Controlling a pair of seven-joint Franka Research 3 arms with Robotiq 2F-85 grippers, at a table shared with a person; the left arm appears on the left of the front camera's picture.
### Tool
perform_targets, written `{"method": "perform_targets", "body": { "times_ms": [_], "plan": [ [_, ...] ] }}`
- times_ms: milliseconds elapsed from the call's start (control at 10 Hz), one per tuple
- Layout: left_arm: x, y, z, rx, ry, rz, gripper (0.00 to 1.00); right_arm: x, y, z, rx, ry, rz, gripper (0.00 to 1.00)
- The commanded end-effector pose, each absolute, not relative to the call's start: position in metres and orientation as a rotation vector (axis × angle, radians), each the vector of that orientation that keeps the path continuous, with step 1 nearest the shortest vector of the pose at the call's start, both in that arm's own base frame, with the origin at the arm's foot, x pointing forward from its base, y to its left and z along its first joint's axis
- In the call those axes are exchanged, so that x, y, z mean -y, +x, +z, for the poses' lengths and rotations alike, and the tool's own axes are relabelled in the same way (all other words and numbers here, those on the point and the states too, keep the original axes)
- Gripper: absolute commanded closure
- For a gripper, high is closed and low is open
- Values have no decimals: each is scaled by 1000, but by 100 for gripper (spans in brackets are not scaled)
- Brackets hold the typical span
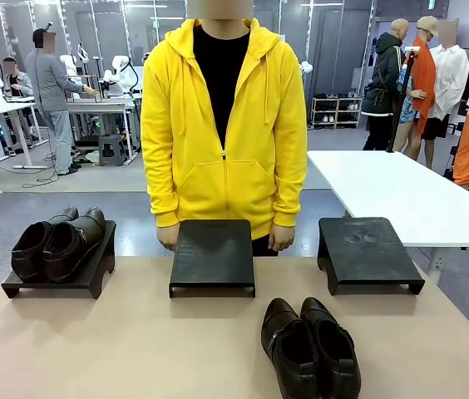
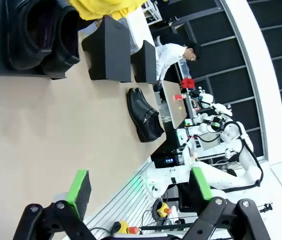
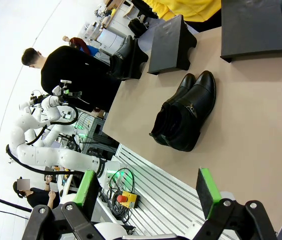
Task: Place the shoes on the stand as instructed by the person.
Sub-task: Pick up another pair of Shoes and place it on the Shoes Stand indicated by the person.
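Meanwhile, shoes lying loose

One pair (image 1: 309,349) is lying on the table (image 1: 126,349) near the middle stand (image 1: 212,253), the person (image 1: 222,125) standing behind it; the other pair (image 1: 56,243) is sitting on the left stand (image 1: 93,278). The left gripper (image 2: 140,187) and right gripper (image 3: 147,190) are gaping.

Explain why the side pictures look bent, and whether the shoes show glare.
Left wrist view: wide-angle lens bows the white column, scene turned sideways. Right wrist view: same bowing, soft sheen on the loose pair of shoes. Front view: straight lines, even light.
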State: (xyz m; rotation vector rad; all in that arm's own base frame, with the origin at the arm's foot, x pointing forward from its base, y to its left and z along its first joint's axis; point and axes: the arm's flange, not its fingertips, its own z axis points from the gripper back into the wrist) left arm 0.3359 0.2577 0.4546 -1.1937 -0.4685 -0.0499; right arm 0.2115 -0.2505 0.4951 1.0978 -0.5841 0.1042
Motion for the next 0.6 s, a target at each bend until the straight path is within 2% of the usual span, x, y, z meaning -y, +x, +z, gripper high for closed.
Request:
{"method": "perform_targets", "body": {
  "times_ms": [0, 400, 500],
  "plan": [
    [-276, 348, 436, 429, -1251, -44, 0, 251, 210, 496, 589, 1097, 106, 0],
    [-278, 363, 437, 393, -1266, -43, 0, 251, 210, 496, 589, 1097, 106, 0],
    [-274, 350, 418, 383, -1261, -23, 0, 251, 210, 496, 589, 1097, 106, 0]
  ]
}}
